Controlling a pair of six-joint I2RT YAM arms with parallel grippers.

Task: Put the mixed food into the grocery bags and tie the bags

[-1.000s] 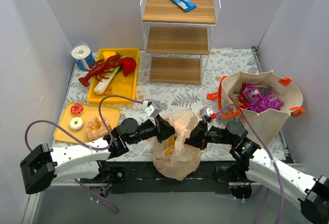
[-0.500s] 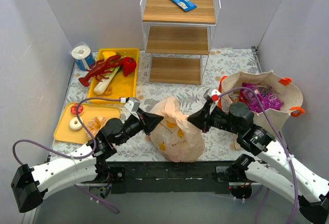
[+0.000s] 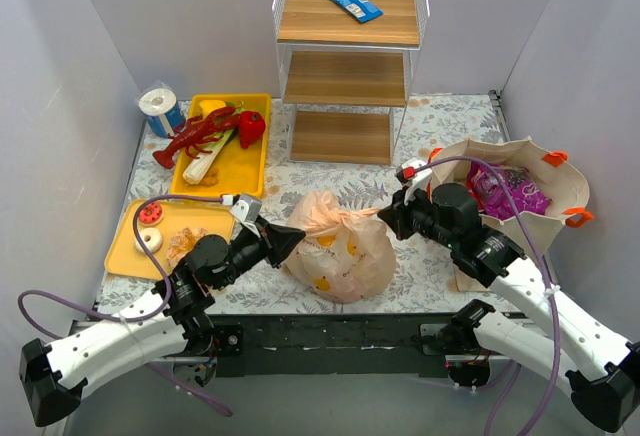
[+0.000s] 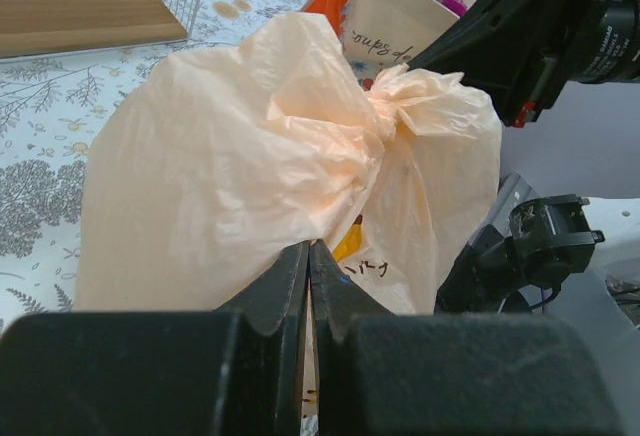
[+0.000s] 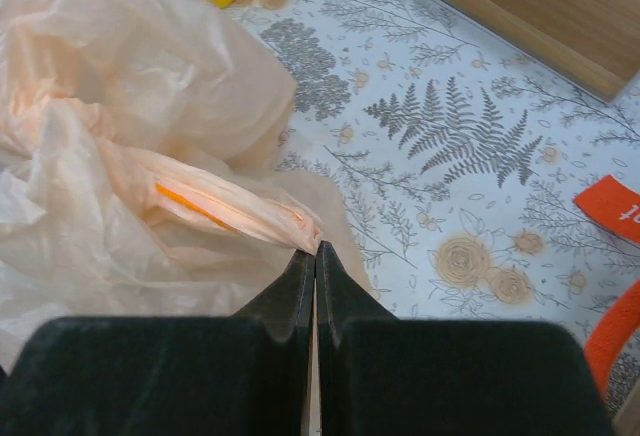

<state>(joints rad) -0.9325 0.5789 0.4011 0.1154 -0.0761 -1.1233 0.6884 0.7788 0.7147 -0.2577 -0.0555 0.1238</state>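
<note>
Clamping opposite ears of the thin translucent peach plastic carrier bag, the left gripper and right gripper may tear its film if they overpull.

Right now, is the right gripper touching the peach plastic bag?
Touching. The right wrist view shows the right gripper shut on a stretched strand of the peach plastic bag.

Bright even light, soft shadows, sharp

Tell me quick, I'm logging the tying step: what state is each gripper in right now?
Left gripper: closed, pinching a fold of the plastic bag.
Right gripper: closed, pinching a stretched strip of the same bag.
</note>
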